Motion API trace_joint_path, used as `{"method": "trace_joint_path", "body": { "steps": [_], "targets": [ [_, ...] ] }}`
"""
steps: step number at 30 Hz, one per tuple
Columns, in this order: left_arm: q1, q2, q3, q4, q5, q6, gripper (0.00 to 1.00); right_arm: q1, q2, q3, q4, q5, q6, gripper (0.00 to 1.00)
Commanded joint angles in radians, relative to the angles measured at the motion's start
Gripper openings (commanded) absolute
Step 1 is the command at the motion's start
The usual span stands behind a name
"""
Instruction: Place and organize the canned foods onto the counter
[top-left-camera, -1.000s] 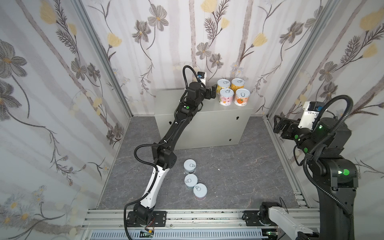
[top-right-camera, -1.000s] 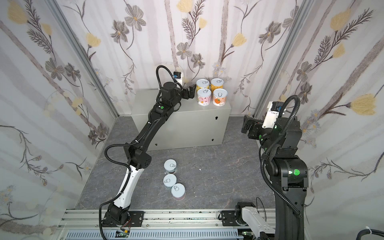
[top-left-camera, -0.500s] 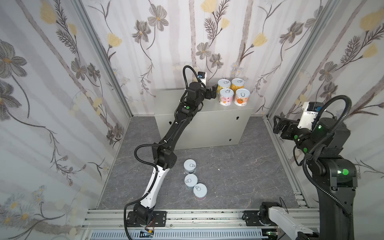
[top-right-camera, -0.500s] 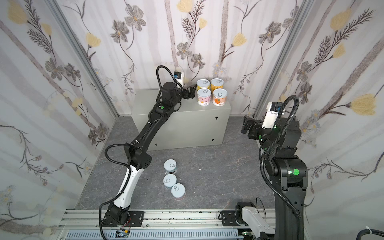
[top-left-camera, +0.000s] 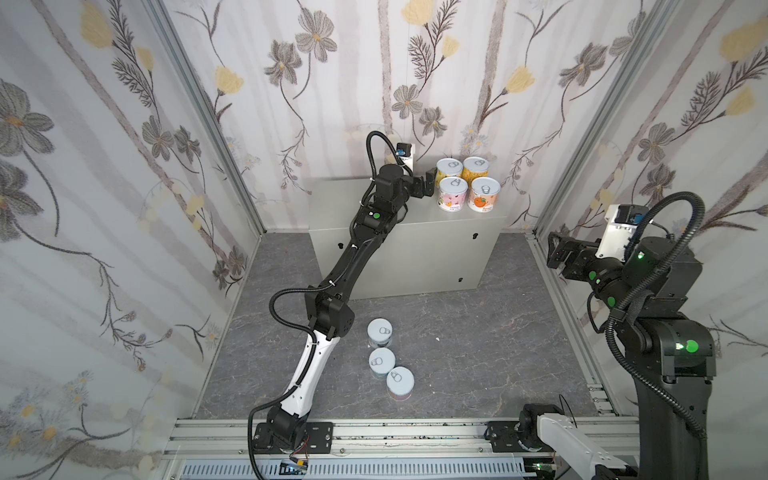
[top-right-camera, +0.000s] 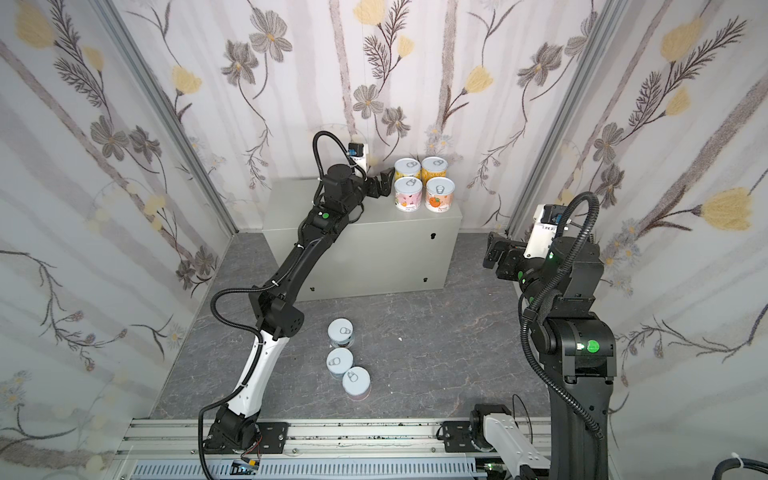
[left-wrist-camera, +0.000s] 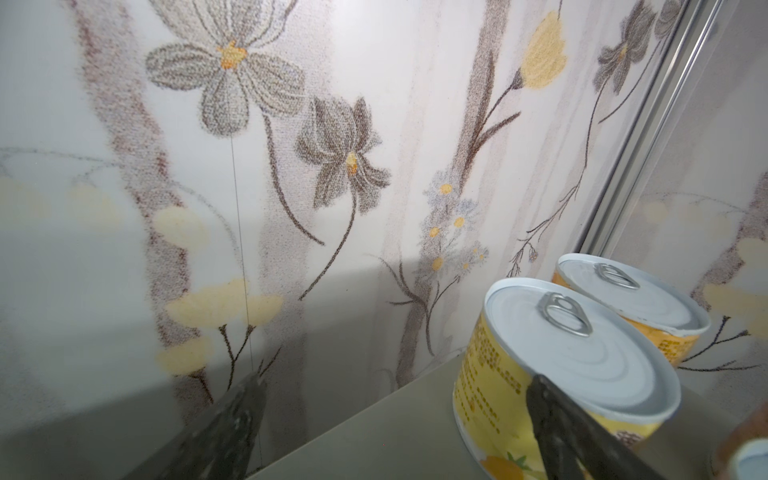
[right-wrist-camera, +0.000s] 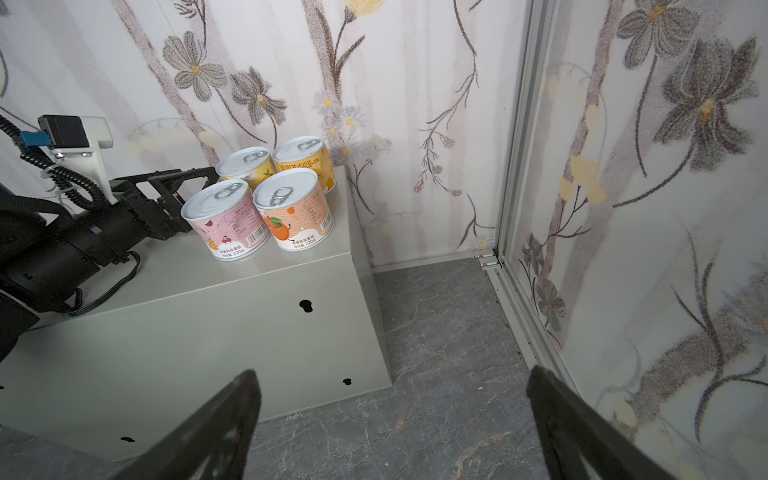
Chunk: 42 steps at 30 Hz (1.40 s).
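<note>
Tinplate goods, seven items: short cylindrical canned foods with pale pull-tab lids and pastel fruit-print labels. Four stand upright in a tight two-by-two block at the rear right corner of the pale grey-beige metal cabinet surface (top-left-camera: 332, 203): yellow-labelled tin (top-left-camera: 449, 168), orange-yellow-labelled tin (top-left-camera: 476, 166), pink-labelled tin (top-left-camera: 453, 193) and peach-labelled tin with an orange fruit print (top-left-camera: 484, 195). Three pale-lidded tins stand upright on the dark grey marbled floor (top-left-camera: 457, 332) beside the left arm's elbow: far floor tin (top-left-camera: 380, 331), middle floor tin (top-left-camera: 382, 361) and near floor tin (top-left-camera: 400, 381), the last two close against each other. Left gripper (top-left-camera: 429, 185): jaws spread wide, holding nothing, lying low over the surface with one finger just beside the yellow-labelled tin's wall; contact cannot be told. Right gripper (top-left-camera: 552, 253): jaws wide, empty, held in the air by the right wall, well apart from every tin. Handling, as judged: walls rigid and unlikely to yield to a squeeze; if full, fairly heavy for their size; glossy labels probably slick, so a firm hold is wanted. Take hold across the round wall at about mid-height, below the lid rim, never by the pull-tab. Finger room between the two crowded floor tins looks scant; the far floor tin offers the freest sides
</note>
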Motion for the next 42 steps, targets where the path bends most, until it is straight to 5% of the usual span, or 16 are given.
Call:
{"method": "trace_joint_path", "body": {
  "steps": [1,10,24,42],
  "targets": [
    [0.007,0.002,0.001,0.0,-0.03,-0.006,1.0,0.001,0.006,-0.003,0.008,0.01,-0.005,1.0],
    [0.01,-0.056,-0.017,-0.086,-0.036,0.026,1.0,0.002,0.01,-0.007,0.02,-0.004,0.002,1.0],
    [-0.017,-0.227,-0.272,-0.091,-0.029,0.055,1.0,0.002,0.002,-0.017,0.032,-0.028,0.007,1.0],
    [-0.006,-0.201,-0.181,-0.134,0.039,0.034,1.0,0.002,-0.01,-0.024,0.031,-0.028,0.009,1.0]
  ]
}}
